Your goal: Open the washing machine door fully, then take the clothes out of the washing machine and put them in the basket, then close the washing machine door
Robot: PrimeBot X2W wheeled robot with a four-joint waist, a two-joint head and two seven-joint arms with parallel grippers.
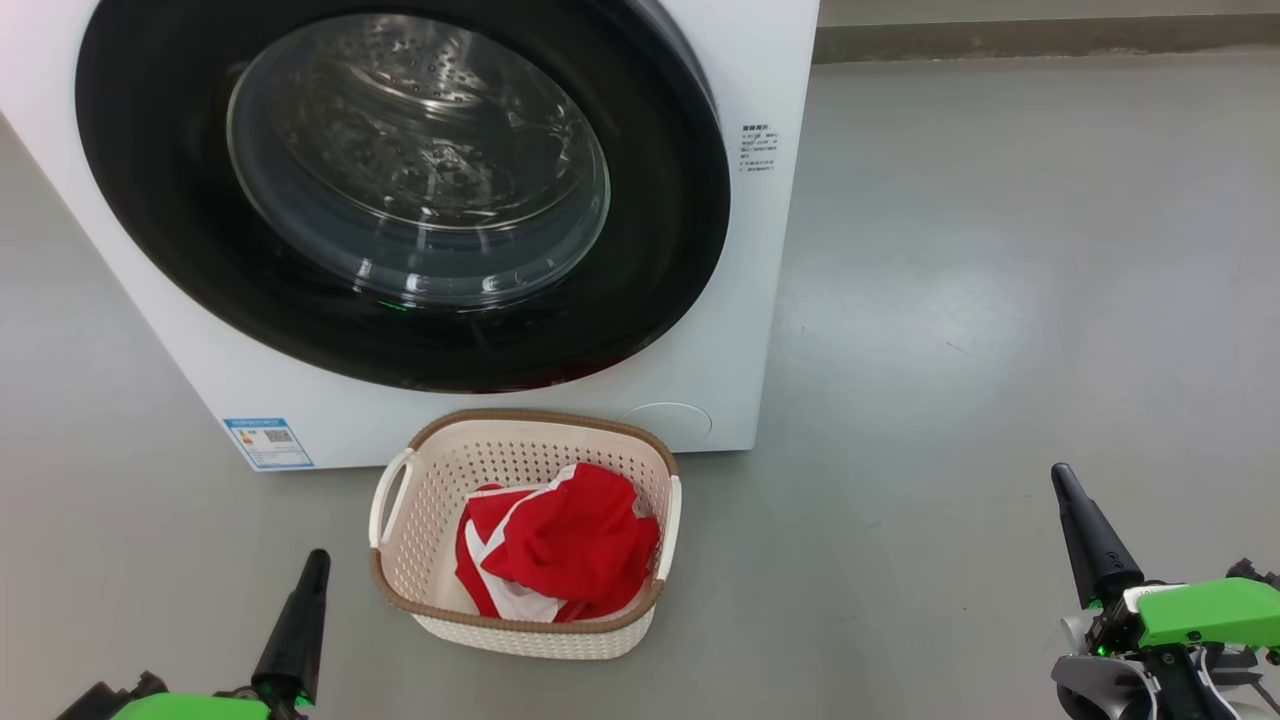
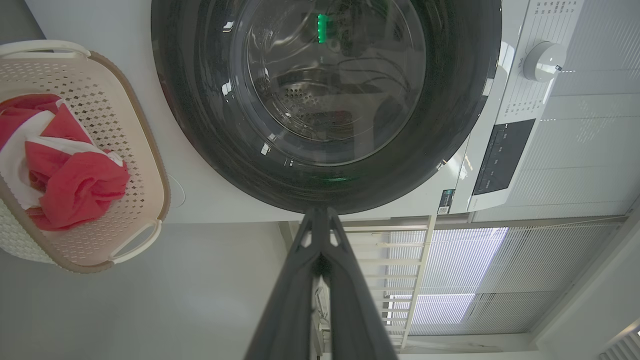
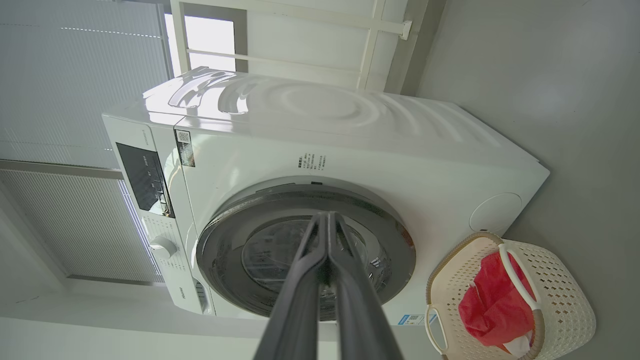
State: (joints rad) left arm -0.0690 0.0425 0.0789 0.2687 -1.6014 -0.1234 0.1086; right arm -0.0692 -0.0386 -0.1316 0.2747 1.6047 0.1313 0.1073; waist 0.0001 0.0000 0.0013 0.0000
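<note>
Plainly, left pincer (image 1: 316,558) and right pincer (image 1: 1061,474) stand pressed together, clothes (image 1: 560,545) in the basket (image 1: 440,468) at six o'clock from the shut washing machine door (image 1: 415,165).

You're looking at a white washing machine (image 1: 770,300), its door (image 1: 150,200) glossy black around clear glass. Low on the front there's a small blue label sticker (image 1: 268,442). The basket (image 1: 440,480) is cream, dotted all over with holes, with a brown woven-look rim. The clothes (image 1: 570,540) are bright red with white trim. The floor (image 1: 1000,300) is plain grey. Your left gripper (image 1: 315,565) and right gripper (image 1: 1062,482) have black fingers and lime-green housings.
</note>
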